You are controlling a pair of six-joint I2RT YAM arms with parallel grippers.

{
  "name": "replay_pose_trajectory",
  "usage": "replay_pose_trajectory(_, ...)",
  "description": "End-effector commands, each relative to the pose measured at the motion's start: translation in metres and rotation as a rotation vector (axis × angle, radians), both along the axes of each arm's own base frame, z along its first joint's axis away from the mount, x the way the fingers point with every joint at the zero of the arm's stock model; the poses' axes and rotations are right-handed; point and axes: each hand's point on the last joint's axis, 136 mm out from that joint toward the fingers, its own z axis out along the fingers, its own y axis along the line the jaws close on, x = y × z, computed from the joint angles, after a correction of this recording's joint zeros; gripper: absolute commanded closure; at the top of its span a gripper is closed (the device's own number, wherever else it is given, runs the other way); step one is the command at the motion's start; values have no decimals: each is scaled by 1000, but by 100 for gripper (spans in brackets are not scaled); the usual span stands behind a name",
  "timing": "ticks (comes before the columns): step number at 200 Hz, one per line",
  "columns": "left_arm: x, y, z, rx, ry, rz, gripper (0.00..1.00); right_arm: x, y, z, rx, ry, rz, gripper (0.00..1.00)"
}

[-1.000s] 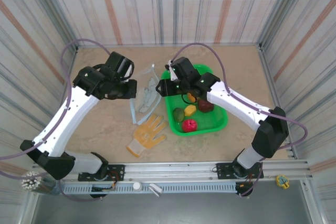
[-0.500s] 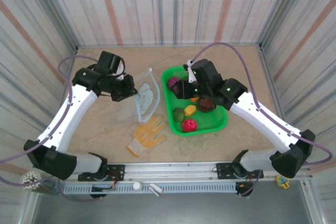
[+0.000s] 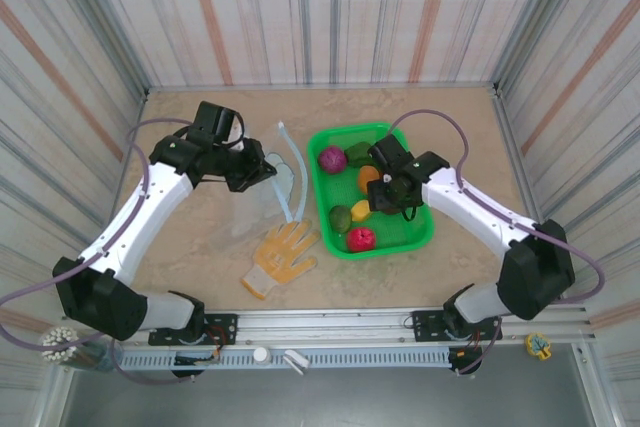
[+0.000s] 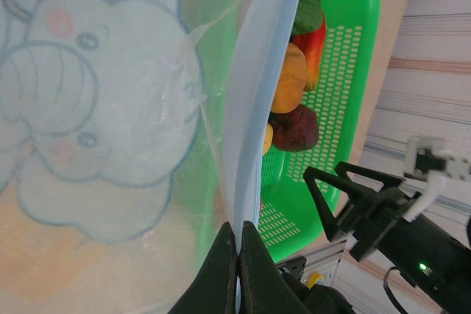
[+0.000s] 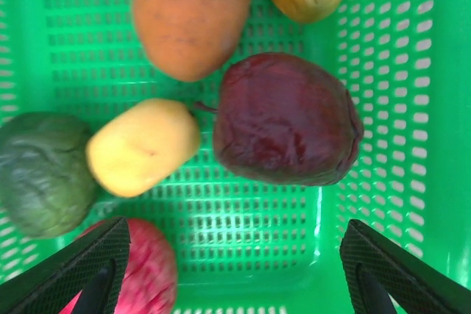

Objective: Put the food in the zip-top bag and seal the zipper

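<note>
Food [image 3: 341, 218] lies in the basket [image 5: 412, 108] directly beneath my right gripper [image 5: 232, 273], whose jaws stand wide and empty. The dark red piece [image 5: 287, 119] sits between the fingers, close against the yellow piece [image 5: 143, 145] and the orange piece [image 5: 193, 12]. Risk: closing here may catch a neighbour, or the glossy skin may squirt free. Bag [image 4: 96, 108] extends ahead of my left gripper [image 4: 238, 234], which is clenched on the zipper [image 4: 257, 93]. Risk: with one thin pinch, the mouth may sag shut or slip under load.

Food [image 3: 361, 210] in basket [image 3: 341, 133], right of bag [image 3: 284, 179]; glove [image 3: 281, 255] before bag.
</note>
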Motion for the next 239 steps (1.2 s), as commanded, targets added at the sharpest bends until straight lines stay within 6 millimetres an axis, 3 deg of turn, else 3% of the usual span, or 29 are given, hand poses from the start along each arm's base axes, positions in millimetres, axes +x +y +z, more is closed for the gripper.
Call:
replay_pose_trajectory(1,-1,2,-3,-14,-13,-8,100,11,-8,-18,-75,23,28,19)
replay_pose_trajectory(68,-6,5,-8,7,-28,-48,100,36,-14,-61,-163,82,31,14)
replay_pose_trajectory(108,-9,4,-9,6,-32,-71,100,39,-10,-68,-146,75,21,24)
replay_pose_trajectory(141,-12,6,-7,11,-50,-81,100,37,-10,-39,-92,-10,12,36)
replay_pose_trajectory(196,-18,4,5,4,-103,-139,100,22,-6,16,39,-96,14,41)
replay_pose_trajectory(210,-18,1,9,-24,-140,-148,100,14,7,37,125,-126,53,40)
replay_pose_trajectory(239,-22,-13,22,-111,-187,-214,100,-3,43,102,341,-228,166,41)
